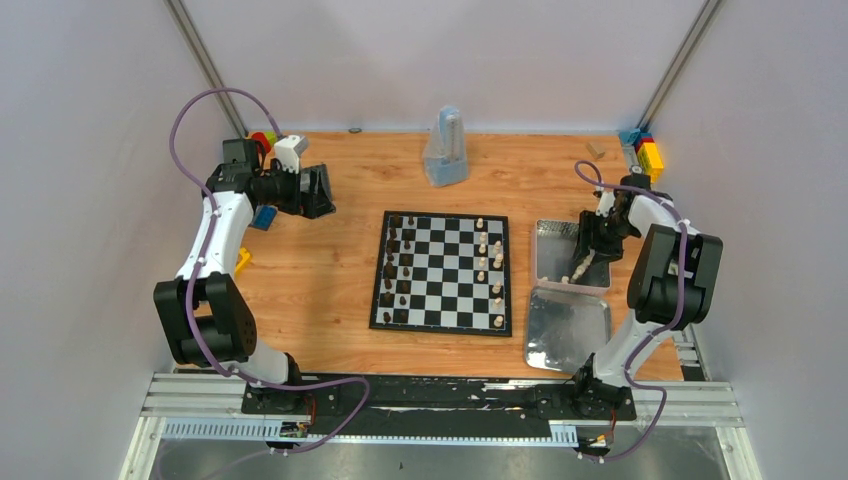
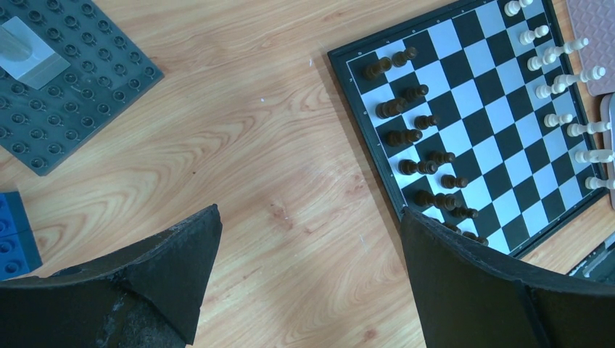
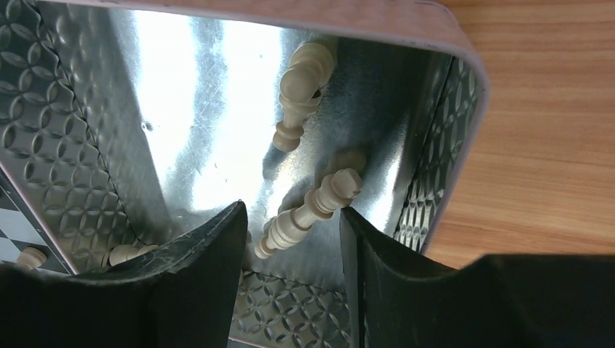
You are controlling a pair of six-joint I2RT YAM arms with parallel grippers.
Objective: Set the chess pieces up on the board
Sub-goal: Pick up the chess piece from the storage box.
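The board [image 1: 445, 270] lies in the middle of the table, with dark chess pieces [image 1: 393, 262] along its left side and cream ones [image 1: 496, 262] along its right. In the left wrist view the same board [image 2: 479, 109] shows dark pieces [image 2: 406, 135] and cream pieces [image 2: 573, 76]. My right gripper [image 3: 291, 210] is down inside a silver tray [image 3: 58, 109], open, its fingers either side of a cream piece [image 3: 308, 210] lying flat. A second cream piece [image 3: 301, 94] lies farther in. My left gripper [image 2: 310, 212] hangs wide open over bare wood left of the board, holding nothing.
A second silver tray [image 1: 568, 330] lies nearer, below the first tray [image 1: 552, 240]. A grey studded baseplate [image 2: 65, 80] and a blue block [image 2: 11, 239] sit at the left. A clear pyramid-shaped object [image 1: 445, 150] stands behind the board. Colourful blocks [image 1: 648, 152] sit at the far right.
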